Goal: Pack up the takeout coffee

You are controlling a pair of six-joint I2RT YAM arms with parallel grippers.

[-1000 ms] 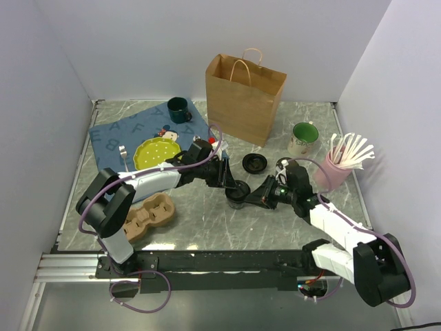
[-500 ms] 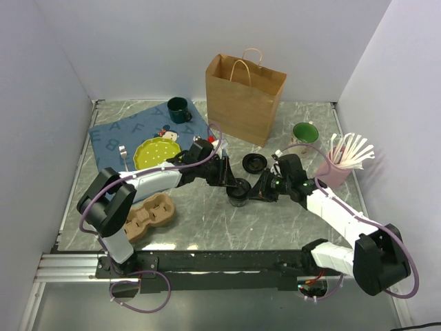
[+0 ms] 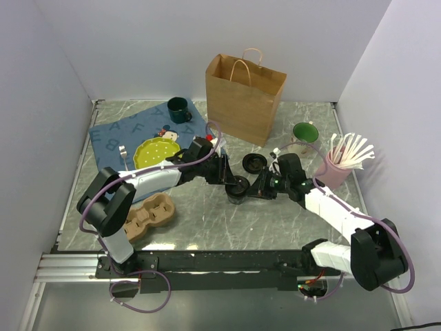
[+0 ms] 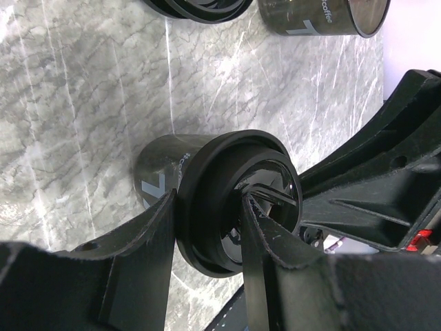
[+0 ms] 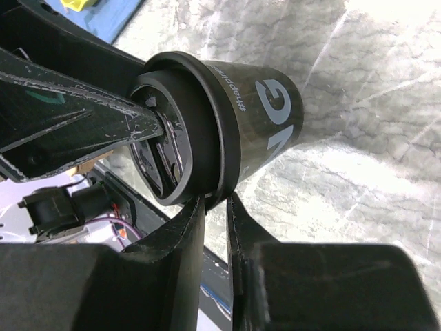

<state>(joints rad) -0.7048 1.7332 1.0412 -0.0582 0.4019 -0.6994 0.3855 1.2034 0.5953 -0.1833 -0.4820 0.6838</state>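
Observation:
The takeout coffee (image 3: 237,196) is a short dark cup (image 4: 157,167) with a black lid (image 4: 207,172), standing on the marble table between my two arms. My left gripper (image 3: 231,183) is shut on the lid (image 5: 196,124): one finger is outside the rim and the other lies across the lid's top, as the left wrist view shows (image 4: 210,207). My right gripper (image 3: 250,189) comes in from the other side. Its narrow jaws (image 5: 215,203) pinch the lid's lower rim against the cup wall (image 5: 269,114). The brown paper bag (image 3: 244,96) stands open at the back.
A loose black lid (image 3: 254,163) lies just behind the cup, and a second dark cup (image 4: 324,17) shows beyond it. Around stand a white mug (image 3: 302,138), a pink holder of utensils (image 3: 334,171), a cardboard cup carrier (image 3: 148,214), a green plate (image 3: 157,153) and a dark green mug (image 3: 179,109).
My right gripper was already at the cup; it has shifted slightly away from me and now sits at the lid's rim. The left arm and the cup have stayed put.

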